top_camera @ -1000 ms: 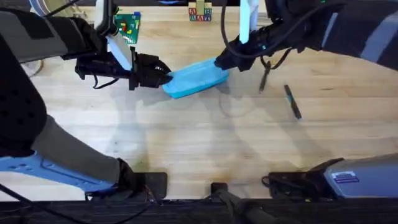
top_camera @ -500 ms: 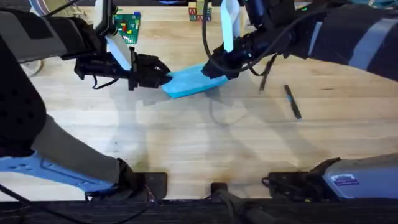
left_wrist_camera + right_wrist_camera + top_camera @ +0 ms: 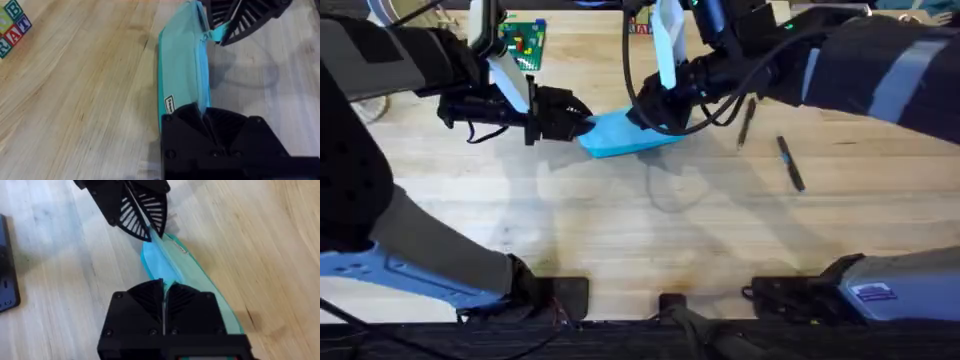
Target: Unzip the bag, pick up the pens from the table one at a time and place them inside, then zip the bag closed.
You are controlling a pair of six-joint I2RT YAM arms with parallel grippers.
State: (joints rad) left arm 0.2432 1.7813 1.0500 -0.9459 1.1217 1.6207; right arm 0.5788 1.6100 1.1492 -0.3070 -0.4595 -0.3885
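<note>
Over the tabletop (image 3: 620, 230) is the light blue bag (image 3: 610, 135) near its far middle, held up and stretched between the two arms. The bag's contents are hidden; in the left wrist view its zipper line (image 3: 202, 65) runs down its length and looks closed for the stretch that shows. The left gripper (image 3: 582, 124) is clamped together on the bag's left end, and the right gripper (image 3: 645, 118) is pinched on a small blue tab partway along the bag, leaving the other end in view from overhead. Two dark pens lie on the wood right of the bag: one (image 3: 791, 163) in plain sight, the other (image 3: 745, 122) partly crossed by the right arm's cable.
</note>
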